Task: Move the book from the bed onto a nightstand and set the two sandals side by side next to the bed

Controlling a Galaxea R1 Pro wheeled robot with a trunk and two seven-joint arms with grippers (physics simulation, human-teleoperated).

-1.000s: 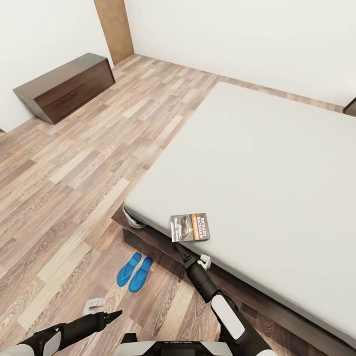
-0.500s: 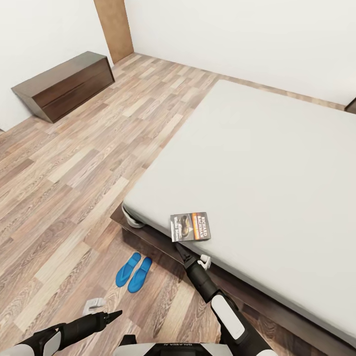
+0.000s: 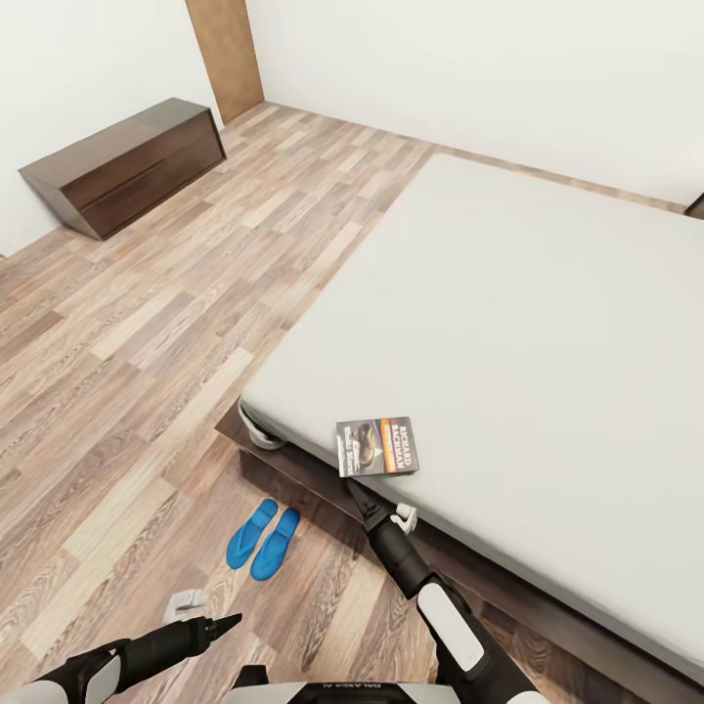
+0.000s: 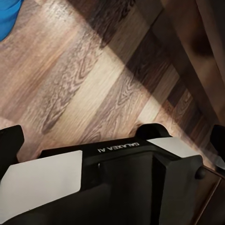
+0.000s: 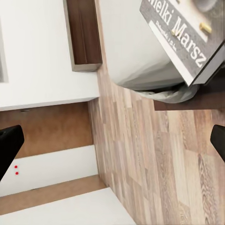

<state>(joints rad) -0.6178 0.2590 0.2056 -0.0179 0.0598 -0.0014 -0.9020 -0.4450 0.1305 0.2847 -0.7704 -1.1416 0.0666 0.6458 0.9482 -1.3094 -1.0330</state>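
The book [image 3: 375, 447], dark with an orange band, lies flat on the pale mattress of the bed [image 3: 528, 323], close to its near edge. My right gripper [image 3: 358, 494] hovers just short of that edge, below the book's corner, open and holding nothing. In the right wrist view the book [image 5: 187, 37] sits ahead on the mattress, apart from the spread fingertips [image 5: 9, 145]. The two sandals [image 3: 264, 536], bright blue, lie side by side on the floor by the bed's foot corner. My left gripper [image 3: 223, 622] hangs low over the floor, open and empty; a sandal's edge [image 4: 7, 14] shows in the left wrist view.
A long low dark chest of drawers [image 3: 127, 166] stands against the far left wall, beside a brown door [image 3: 227, 54]. A dark wooden corner [image 3: 695, 207] peeks in past the bed's far side. Wood plank floor [image 3: 147, 372] spreads wide to the left. My base [image 4: 117, 183] shows in the left wrist view.
The whole picture has drifted slightly, so the camera moved a little. Both arms, the book and the sandals keep their places.
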